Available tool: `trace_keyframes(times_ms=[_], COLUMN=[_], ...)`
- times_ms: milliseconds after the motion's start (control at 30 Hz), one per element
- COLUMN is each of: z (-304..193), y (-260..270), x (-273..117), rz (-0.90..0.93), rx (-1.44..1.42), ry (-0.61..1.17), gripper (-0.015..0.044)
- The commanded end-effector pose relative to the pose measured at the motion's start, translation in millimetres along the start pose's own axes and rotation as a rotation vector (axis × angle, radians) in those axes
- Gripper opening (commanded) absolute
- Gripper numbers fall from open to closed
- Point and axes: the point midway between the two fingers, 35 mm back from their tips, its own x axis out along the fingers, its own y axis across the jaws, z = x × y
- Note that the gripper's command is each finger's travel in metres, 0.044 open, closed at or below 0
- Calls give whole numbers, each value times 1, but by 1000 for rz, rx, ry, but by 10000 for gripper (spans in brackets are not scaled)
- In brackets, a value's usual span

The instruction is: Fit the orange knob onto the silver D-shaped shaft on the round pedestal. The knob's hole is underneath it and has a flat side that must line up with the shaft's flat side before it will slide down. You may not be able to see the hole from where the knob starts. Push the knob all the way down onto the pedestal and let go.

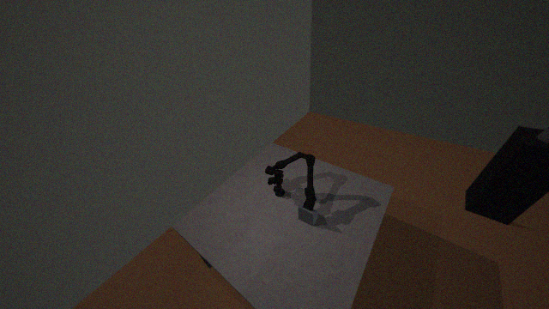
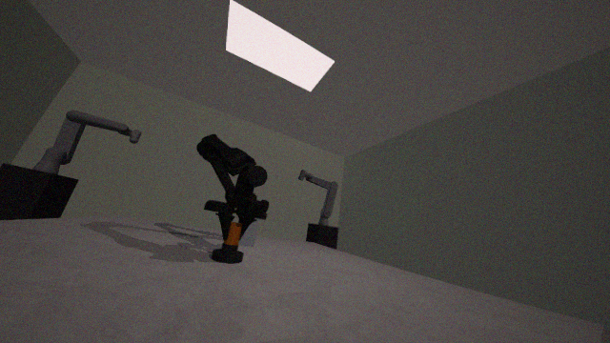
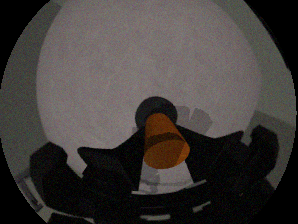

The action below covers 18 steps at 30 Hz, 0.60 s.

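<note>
The orange knob (image 2: 233,232) (image 3: 166,152) stands nearly upright over the dark round pedestal (image 2: 227,257) (image 3: 143,112). Its lower end is at the pedestal's top, with a short dark section showing beneath it in the exterior view. My gripper (image 2: 234,236) (image 3: 158,128) points down and is shut on the knob, one finger on each side. The silver shaft and the knob's hole are hidden, so their flat sides cannot be seen. In the top view the gripper (image 1: 279,189) is small and dark, and the knob cannot be made out.
The pale mat (image 1: 257,240) (image 2: 305,295) lies on the orange-brown table (image 1: 429,159). The arm's grey base (image 1: 307,215) stands on the mat. A large black box (image 1: 506,180) is at the right in the top view. Two grey arms (image 2: 102,123) (image 2: 330,200) stand in the background.
</note>
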Motion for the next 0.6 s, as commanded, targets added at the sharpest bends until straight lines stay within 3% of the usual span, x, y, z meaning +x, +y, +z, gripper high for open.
trace_keyframes(times_ms=[0, 233, 467, 567], z=[0, 0, 0, 3], y=[0, 0, 0, 0], x=[0, 0, 0, -23], rz=[0, 0, 0, 4], rx=[1, 1, 1, 0], ry=[0, 0, 0, -3], gripper=[263, 440, 440, 440])
